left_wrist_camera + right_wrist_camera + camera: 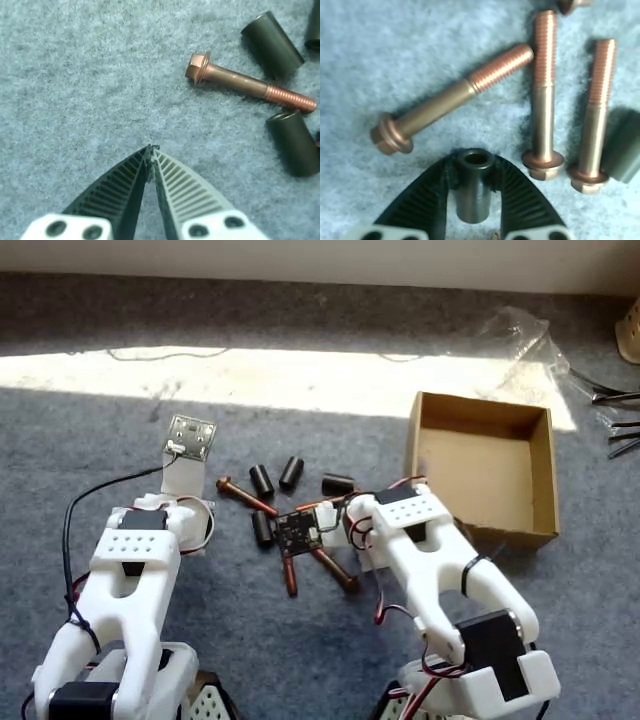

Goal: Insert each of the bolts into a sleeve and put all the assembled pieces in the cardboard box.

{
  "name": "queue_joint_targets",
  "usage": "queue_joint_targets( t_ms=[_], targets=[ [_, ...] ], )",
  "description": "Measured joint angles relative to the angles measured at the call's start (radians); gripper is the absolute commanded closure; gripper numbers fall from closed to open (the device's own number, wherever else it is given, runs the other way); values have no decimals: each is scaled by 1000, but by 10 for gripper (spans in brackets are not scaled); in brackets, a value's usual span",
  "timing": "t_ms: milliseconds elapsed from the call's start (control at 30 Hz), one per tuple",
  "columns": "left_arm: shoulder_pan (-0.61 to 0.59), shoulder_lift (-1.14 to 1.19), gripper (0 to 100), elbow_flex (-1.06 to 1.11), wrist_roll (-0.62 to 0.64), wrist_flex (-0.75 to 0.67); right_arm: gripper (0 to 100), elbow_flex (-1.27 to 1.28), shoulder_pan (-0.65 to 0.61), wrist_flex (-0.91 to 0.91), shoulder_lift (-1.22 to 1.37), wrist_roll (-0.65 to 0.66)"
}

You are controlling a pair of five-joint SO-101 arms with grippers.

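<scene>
L end effector (pixel 151 150): clenched, tips touching, nothing gripped. It hangs over bare worktop (pixel 75 75), near a copper bolt (pixel 245 82) lying flat, threaded end betw. two loose sleeves (pixel 272 45).

R end effector (pixel 476 162): grasping a black sleeve (pixel 475 185) by its sides, open bore facing up. Three more bolts (pixel 543 90) lie flat just beyond it: two approx. parallel, one angled.

Cardboard box (pixel 478 406): open-topped, on worktop beside R arm, apart from the parts cluster.

Bolts (pixel 245 496) and seemingly four sleeves (pixel 262 479) lie together on carpet (pixel 80 460), left of the cardboard box (pixel 413 455).
</scene>
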Motion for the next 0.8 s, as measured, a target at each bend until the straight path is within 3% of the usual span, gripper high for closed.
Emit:
queue_joint_targets(
  t_ms=[233, 633, 800],
  targets=[
    [0, 0, 995, 0, 0, 0, 995, 12, 2, -5, -40, -227],
    [0, 0, 995, 0, 0, 0, 995, 17, -46, -6, -439, -666],
    [0, 0, 995, 0, 0, 0, 995, 17, -48, 123, -569, -819]
  ],
)
